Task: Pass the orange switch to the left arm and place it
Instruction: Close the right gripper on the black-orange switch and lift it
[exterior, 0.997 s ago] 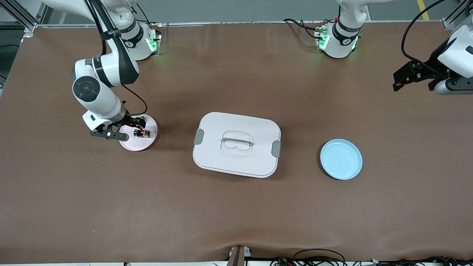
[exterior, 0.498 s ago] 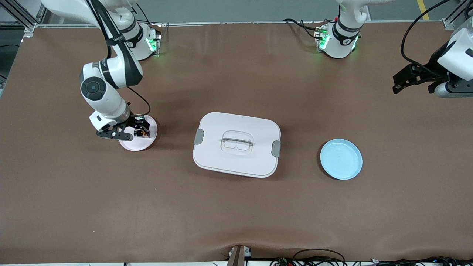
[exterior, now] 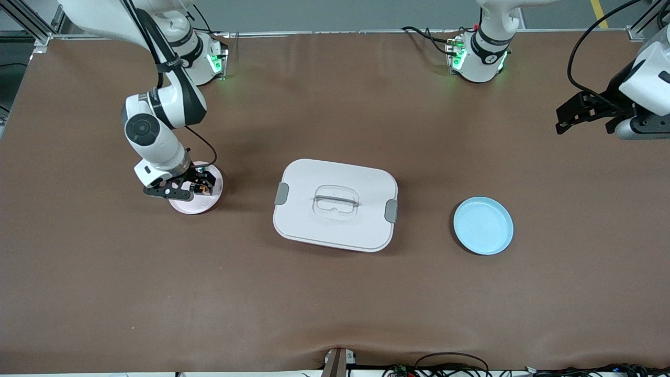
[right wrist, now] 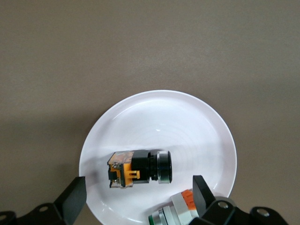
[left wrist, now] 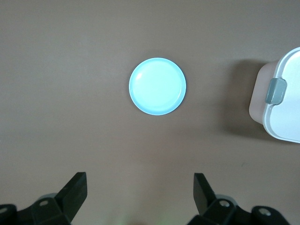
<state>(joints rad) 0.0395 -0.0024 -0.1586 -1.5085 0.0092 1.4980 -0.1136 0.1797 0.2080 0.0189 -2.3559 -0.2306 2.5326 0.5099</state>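
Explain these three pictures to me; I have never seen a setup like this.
Two white robot arms stand at a brown table. One picture looks down from across the table; the other two come from cameras on the arms' wrists. The right gripper is open, low over a pink plate that holds the orange switch and a second, green-topped piece. Nothing is held. The left gripper, also open, waits in the air at its end of the table. A white box lies mid-table, between the pink plate and an empty blue plate.
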